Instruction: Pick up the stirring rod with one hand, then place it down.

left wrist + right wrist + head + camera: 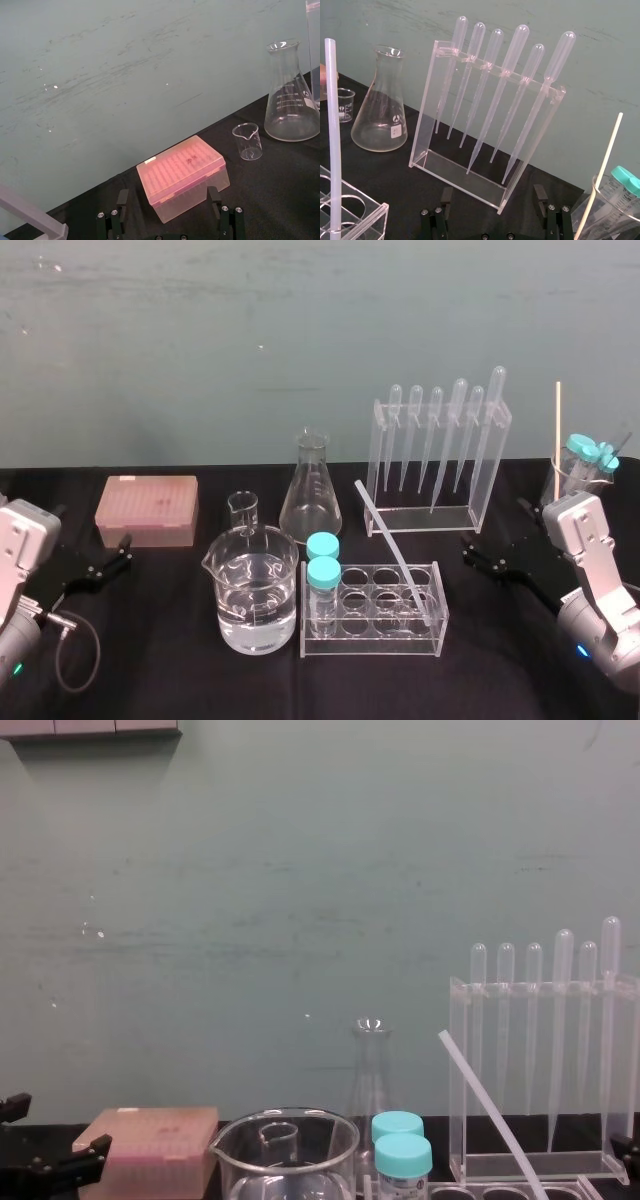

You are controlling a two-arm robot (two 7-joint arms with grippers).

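Observation:
The stirring rod is a long translucent whitish rod. It leans at a slant with its lower end in the clear tube rack and its upper end pointing toward the conical flask; it also appears as the stirring rod and the stirring rod. My right gripper hovers open just right of the rack, well apart from the rod, with nothing between the jaws of the right gripper. At the table's left, near the pink box, my left gripper rests open and empty, as the left gripper confirms.
A water-filled beaker, small beaker, conical flask and pink tip box stand left of centre. The pipette stand is behind the rack. Two teal-capped tubes sit in the rack. A beaker with capped tubes and a wooden stick is far right.

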